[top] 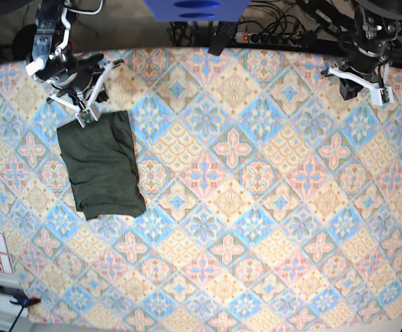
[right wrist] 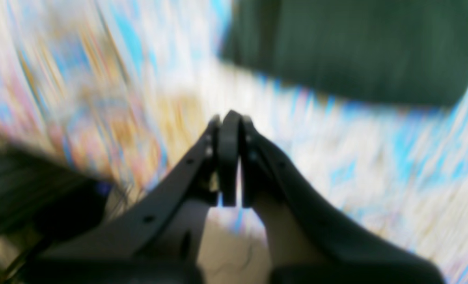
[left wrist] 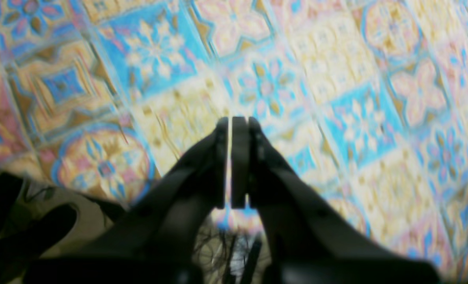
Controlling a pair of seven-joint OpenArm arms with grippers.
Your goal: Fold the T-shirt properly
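The T-shirt lies folded into a compact dark olive-green rectangle on the left side of the patterned table. It also shows blurred at the top right of the right wrist view. My right gripper is shut and empty, above the cloth and apart from the shirt; its arm hovers just beyond the shirt's far edge. My left gripper is shut and empty over bare cloth; its arm is at the far right corner, far from the shirt.
A colourful tiled tablecloth covers the whole table. A power strip and cables run along the back edge. A blue object sits at the top centre. The table edge shows near the left gripper.
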